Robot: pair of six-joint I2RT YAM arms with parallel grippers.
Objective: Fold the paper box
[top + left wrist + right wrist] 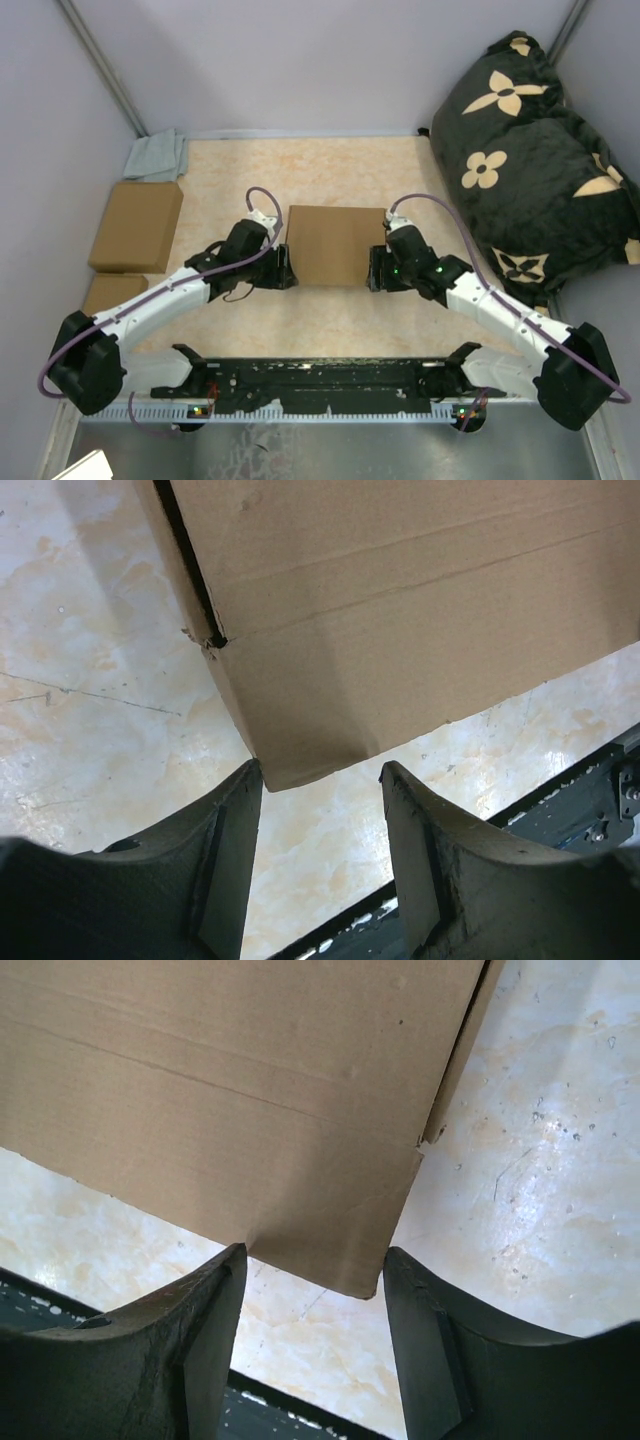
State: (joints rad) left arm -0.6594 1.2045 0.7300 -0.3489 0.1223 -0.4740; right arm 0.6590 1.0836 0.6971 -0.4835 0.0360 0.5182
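Counts: 1 paper box (335,245), 2 smaller ready-made cardboard boxes (137,225) stacked along the left side, 1 grey-blue cloth (157,155) in the far left corner, 1 black flower-print pillow (540,150) on the right, 2 arms.

The paper box sits mid-table (330,330) on the beige marbled top, between the two grippers and well apart from the ready-made boxes. It is plain brown. From above it reads as a closed, flat-topped rectangle. The wrist views show straight crease lines across the panel, a dark slit where a side panel meets it, and a diagonal wrinkle at the right near corner.

The left gripper (285,268) is at the box's near left corner with jaws apart. In the left wrist view the box corner pokes down just between the fingertips (245,780), close to one and clear of the other. The right gripper (376,268) is at the near right corner, jaws also apart. The corner fills most of the gap at the tips, and I can't tell if either pad touches.

Hidden or cut off:
- The box's near corners are covered by the grippers in the top view, and its underside and inside are not visible.
- The nearer ready-made box is partly behind the left arm.
- The pillow runs off the right edge.
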